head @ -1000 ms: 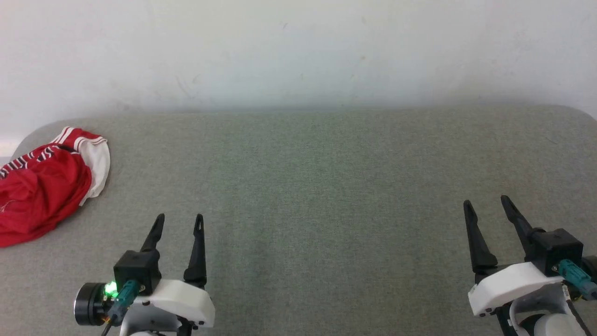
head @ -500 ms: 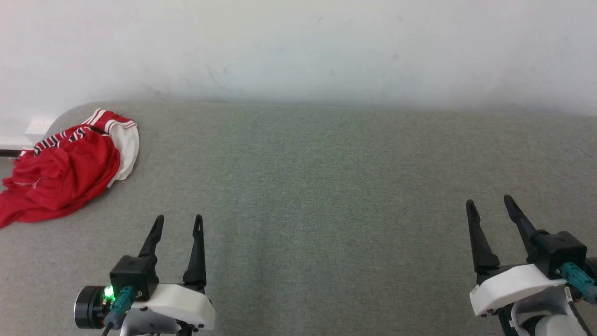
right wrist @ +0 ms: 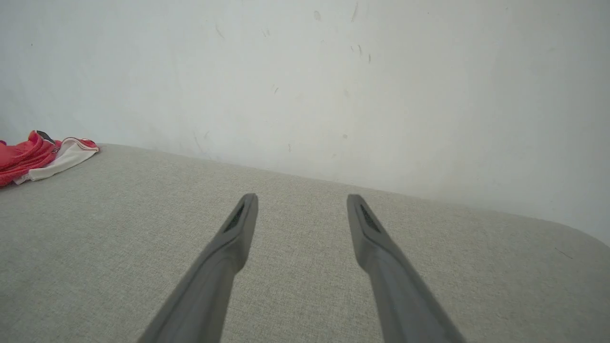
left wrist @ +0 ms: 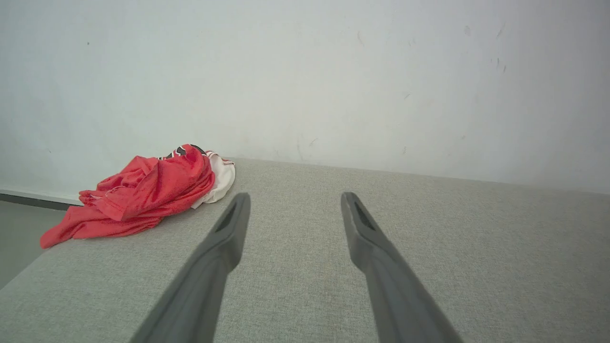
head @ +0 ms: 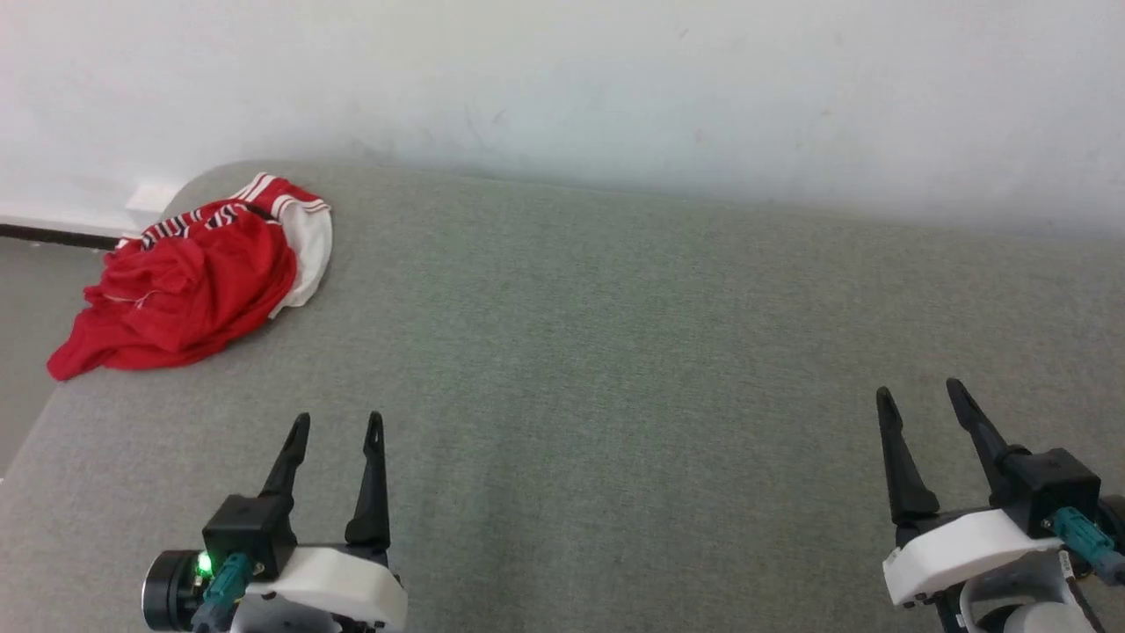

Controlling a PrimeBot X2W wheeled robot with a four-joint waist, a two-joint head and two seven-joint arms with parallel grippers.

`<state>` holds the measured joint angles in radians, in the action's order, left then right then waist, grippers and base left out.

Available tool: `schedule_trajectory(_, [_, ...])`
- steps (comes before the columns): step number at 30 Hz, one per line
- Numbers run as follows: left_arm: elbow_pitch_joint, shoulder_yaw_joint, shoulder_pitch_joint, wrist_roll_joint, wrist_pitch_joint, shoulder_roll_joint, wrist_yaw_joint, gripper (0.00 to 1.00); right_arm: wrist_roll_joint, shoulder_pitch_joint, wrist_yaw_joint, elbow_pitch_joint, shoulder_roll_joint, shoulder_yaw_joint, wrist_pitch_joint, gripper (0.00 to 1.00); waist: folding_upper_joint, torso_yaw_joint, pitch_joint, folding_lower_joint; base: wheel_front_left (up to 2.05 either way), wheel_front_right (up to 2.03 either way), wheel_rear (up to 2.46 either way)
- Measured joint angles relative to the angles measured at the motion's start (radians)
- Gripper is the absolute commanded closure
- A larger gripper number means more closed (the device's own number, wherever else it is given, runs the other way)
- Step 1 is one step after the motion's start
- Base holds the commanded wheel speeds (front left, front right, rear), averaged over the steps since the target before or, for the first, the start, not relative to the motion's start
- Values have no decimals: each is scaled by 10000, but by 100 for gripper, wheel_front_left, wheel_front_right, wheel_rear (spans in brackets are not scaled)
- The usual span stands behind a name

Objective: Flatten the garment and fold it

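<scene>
This looks like a plain robot test room or lab rather than a furnished home: a broad work surface point(head: 615, 369) covered in grey woven fabric, with rounded corners, stands against a bare white wall point(head: 562, 79) marked with small scuffs and scratches. At the left a dark skirting strip point(head: 53, 235) runs along the foot of the wall above a smooth grey floor point(head: 22, 352). The left gripper point(head: 338, 417) and right gripper point(head: 918, 389) of a robot hang over the fabric with jaws apart, and a crumpled red garment point(head: 185, 290) lies on the far left corner
</scene>
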<state>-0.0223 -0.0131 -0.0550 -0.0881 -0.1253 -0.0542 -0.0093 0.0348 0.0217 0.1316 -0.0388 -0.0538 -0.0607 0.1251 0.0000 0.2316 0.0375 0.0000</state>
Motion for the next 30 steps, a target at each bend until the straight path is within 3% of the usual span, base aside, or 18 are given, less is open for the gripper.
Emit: schedule_trajectory(30, [40,-69,-501,-372,-608,2,-75,0,-79,234,0,-648,4,334,617,0,0,2295,-140,0,0,0,0])
